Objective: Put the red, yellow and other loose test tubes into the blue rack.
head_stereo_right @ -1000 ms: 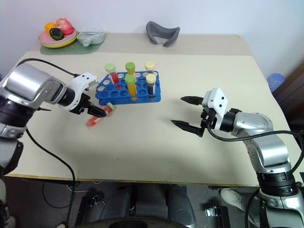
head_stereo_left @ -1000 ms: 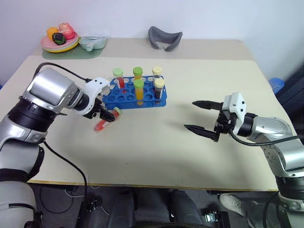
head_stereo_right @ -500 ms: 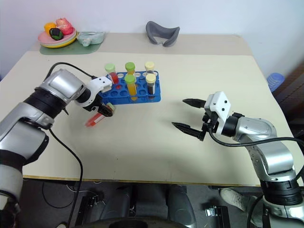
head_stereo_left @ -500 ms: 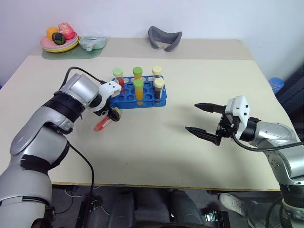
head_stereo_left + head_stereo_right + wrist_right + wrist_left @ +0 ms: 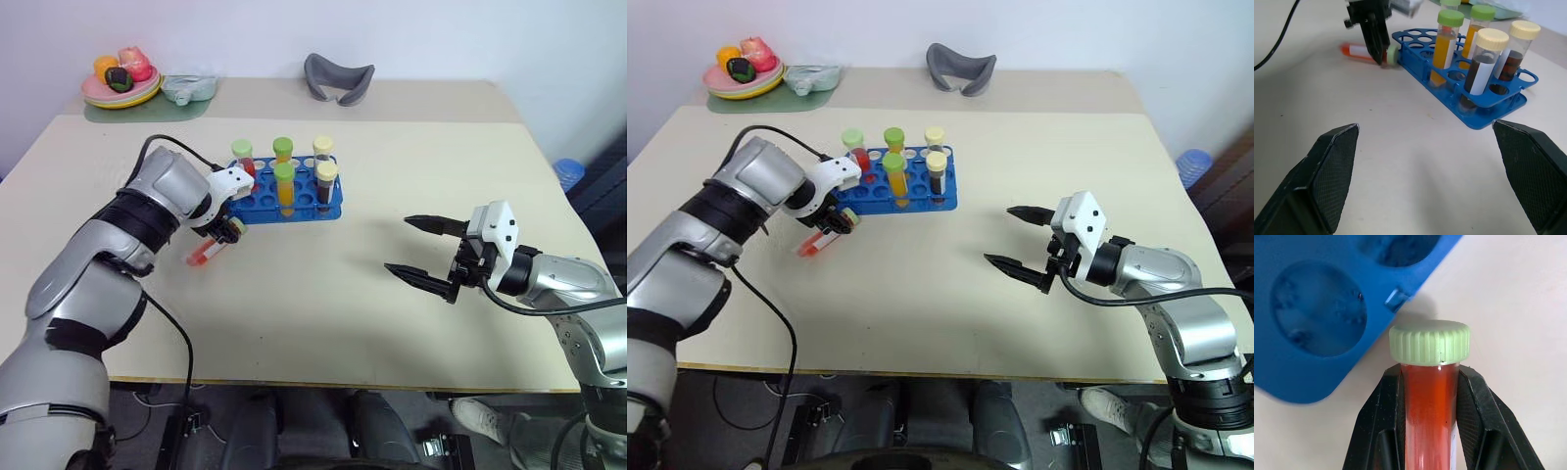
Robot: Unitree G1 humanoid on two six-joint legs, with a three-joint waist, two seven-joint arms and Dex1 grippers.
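Since a sec ago my left fingers [image 5: 1427, 396] go from spread to pinching the red tube [image 5: 204, 255], just under its pale green cap [image 5: 1429, 341]. L arm also now reaches in from further front. Tube lies on its side on the bench [image 5: 392, 323], cap end toward the blue rack [image 5: 284, 201], right by the rack's near-left corner; cap looks close to the rack edge in the left wrist view, can't tell if touching.

Rack holds five upright tubes: one red w/ pale green cap [image 5: 242, 157], two yellow-orange w/ green caps [image 5: 285, 181], two dark brown w/ pale yellow caps [image 5: 327, 181]. Front-left holes stand open.

My right fingers [image 5: 419, 247] are spread wide, nothing between them, hovering over bare bench well to the right of the rack, pointing toward it. No change on that side.

Back edge: grey curved object [image 5: 339, 78], plate w/ coloured items [image 5: 121, 80] on a green mat.
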